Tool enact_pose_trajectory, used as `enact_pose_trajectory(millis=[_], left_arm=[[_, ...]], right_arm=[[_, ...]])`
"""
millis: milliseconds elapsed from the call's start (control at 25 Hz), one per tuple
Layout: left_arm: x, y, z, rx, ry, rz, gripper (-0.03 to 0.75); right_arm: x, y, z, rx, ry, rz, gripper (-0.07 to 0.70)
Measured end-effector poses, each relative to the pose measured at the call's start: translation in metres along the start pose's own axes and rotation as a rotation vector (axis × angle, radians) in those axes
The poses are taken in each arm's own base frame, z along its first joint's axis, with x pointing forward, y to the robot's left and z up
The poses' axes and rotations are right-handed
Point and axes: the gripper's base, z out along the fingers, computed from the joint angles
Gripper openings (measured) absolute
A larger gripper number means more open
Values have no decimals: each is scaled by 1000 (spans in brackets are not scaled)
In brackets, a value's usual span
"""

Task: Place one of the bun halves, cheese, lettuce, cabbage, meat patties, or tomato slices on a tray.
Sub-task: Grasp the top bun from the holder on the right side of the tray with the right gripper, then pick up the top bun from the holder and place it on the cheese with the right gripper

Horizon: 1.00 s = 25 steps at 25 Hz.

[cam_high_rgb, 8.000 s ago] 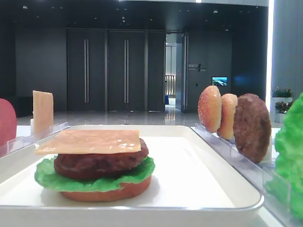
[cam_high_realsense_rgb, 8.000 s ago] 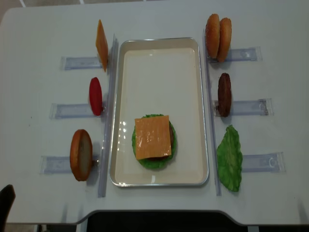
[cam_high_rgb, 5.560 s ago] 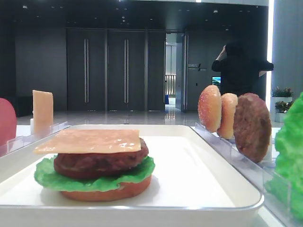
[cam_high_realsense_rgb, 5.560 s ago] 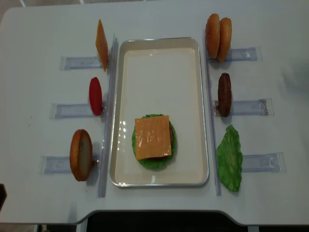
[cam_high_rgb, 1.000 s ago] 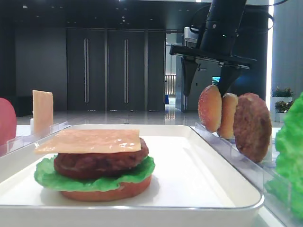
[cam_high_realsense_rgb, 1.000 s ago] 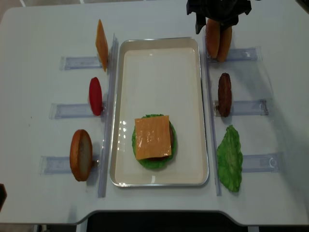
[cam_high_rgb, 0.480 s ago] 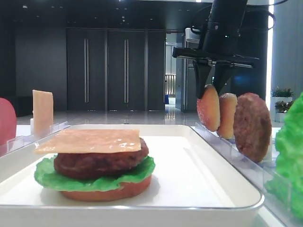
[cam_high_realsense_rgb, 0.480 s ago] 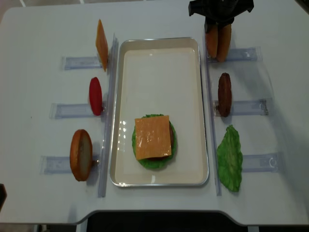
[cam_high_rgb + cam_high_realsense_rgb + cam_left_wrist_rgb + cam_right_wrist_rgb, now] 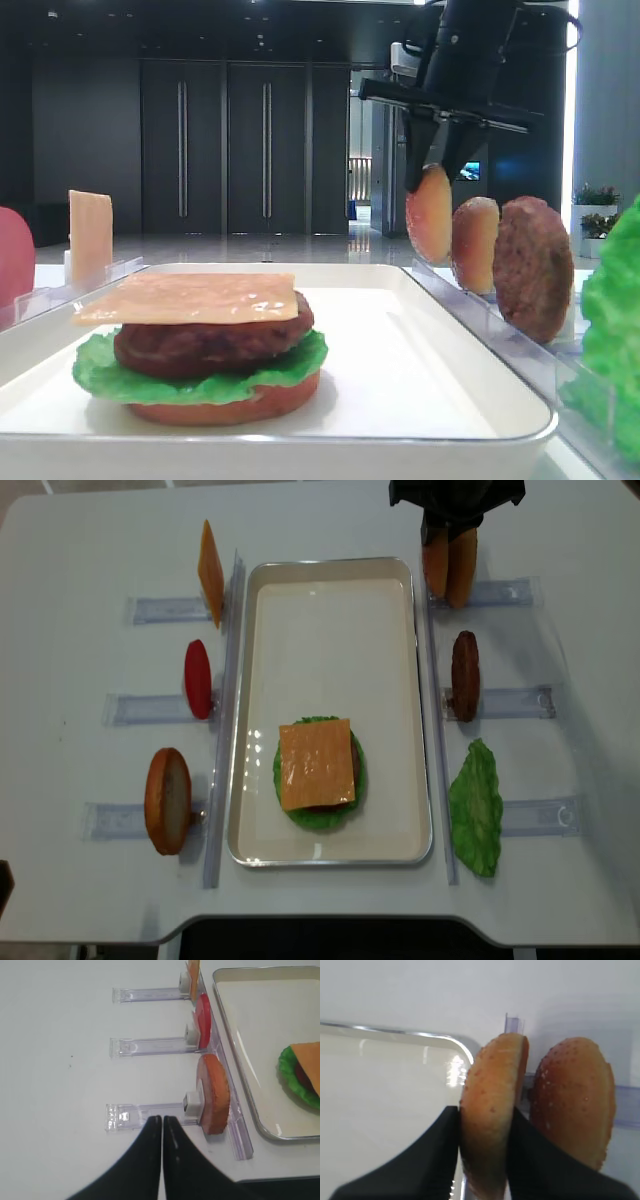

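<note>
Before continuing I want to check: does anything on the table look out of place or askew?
Only the bun half in the right gripper: it hangs tilted, apart from its neighbour bun. That is the pick, no fault.

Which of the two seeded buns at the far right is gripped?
The bun nearer the tray, pinched by the right gripper; the outer bun stands free.
</note>
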Motion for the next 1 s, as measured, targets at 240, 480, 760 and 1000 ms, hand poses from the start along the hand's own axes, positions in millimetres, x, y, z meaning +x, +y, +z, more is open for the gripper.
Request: enact_pose_trajectory(millis=[240, 480, 760, 1000], left_arm=[[0, 0, 0, 0, 0, 0, 0], [0, 0, 0, 0, 0, 0, 0], [0, 0, 0, 0, 0, 0, 0], [0, 0, 0, 0, 0, 0, 0]], right_arm=[[-3, 8, -22, -64, -28, 20, 203], [-1, 14, -41, -103, -16, 28, 203], [6, 17, -67, -116, 5, -6, 203], [15, 20, -89, -145, -18, -27, 203]])
